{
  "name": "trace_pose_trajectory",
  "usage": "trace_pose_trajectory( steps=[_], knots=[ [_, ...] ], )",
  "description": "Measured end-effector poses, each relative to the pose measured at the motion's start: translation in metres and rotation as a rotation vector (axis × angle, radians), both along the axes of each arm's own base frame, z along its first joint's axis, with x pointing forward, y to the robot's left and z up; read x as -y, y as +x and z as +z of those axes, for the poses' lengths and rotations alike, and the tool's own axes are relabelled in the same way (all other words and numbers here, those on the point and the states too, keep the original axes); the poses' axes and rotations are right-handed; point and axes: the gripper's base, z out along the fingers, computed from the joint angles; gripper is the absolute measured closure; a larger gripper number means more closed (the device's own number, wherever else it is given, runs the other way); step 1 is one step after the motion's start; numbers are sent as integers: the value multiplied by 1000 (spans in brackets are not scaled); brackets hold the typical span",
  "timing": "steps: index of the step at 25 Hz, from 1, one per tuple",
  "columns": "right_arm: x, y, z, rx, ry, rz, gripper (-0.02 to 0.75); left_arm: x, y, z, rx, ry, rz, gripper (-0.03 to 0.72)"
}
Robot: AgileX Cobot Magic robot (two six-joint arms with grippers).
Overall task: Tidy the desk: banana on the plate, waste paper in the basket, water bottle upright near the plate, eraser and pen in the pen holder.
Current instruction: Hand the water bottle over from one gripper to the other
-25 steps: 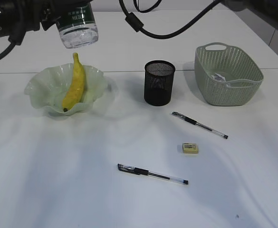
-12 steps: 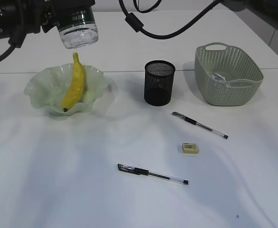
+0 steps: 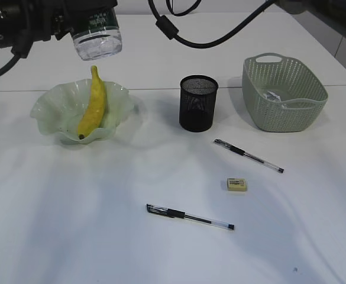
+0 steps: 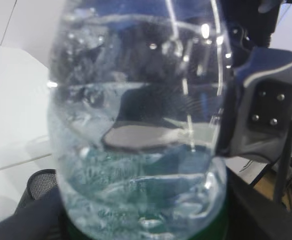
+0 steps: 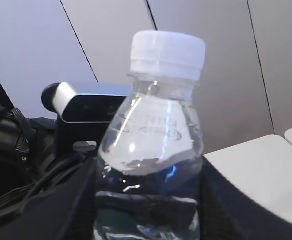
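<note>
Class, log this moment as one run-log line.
bottle: aloft, both pincers around it | banana: on plate | pens, eraser: on desk

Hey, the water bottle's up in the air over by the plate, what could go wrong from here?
1. The water bottle hangs clear of the table near the plate. If it slips, it could land on the banana or knock the plate.
2. Set down too close to the plate's wavy rim, it may stand tilted and topple.
</note>
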Motion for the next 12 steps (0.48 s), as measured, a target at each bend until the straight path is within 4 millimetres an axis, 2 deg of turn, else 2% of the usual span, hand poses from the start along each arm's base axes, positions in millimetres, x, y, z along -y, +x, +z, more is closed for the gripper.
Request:
trace_pose_trajectory(
  steps=[5, 12],
  knots=[
    [0, 0, 0, -7, 1, -2, 362, 0, 0, 0, -5, -5, 1, 256],
    [0, 0, 0, -11, 1, -2, 362, 0, 0, 0, -6, -9, 4, 267]
  ],
)
